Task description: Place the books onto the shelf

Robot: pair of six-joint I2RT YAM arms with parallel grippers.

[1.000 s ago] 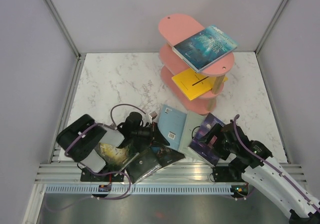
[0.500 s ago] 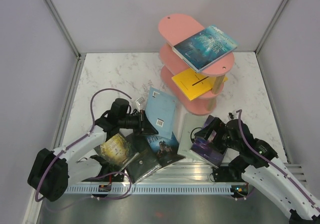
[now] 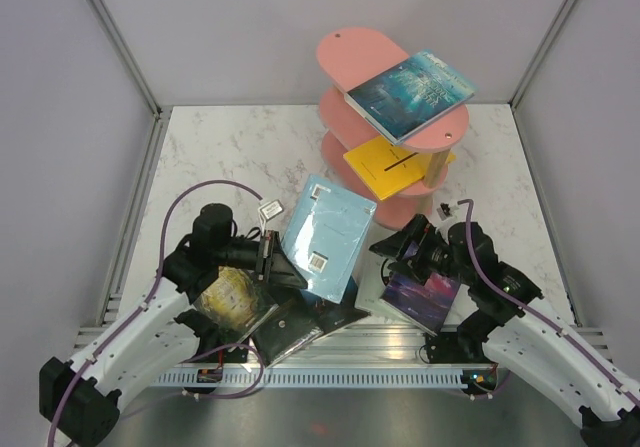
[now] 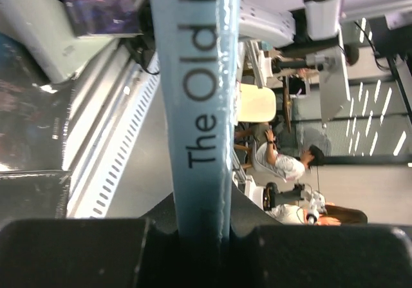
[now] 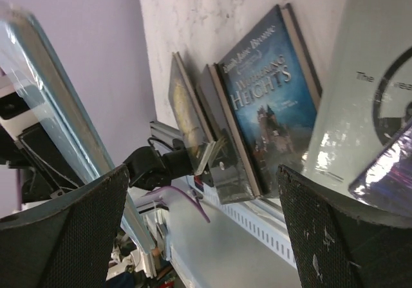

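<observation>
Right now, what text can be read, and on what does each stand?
"The Old M", cut off: spine of the light blue book.
"WUTHERING HEIGHTS": cover of the dark blue book; the line above it is blurred.
"The", rest hidden: pale grey book.
Barcode label, top view: too small.

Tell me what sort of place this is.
Probably a robot test cell inside a lab or office: plain panel walls enclose a marble-look tabletop edged by aluminium rail, and the left wrist view catches people seated beyond.
</observation>
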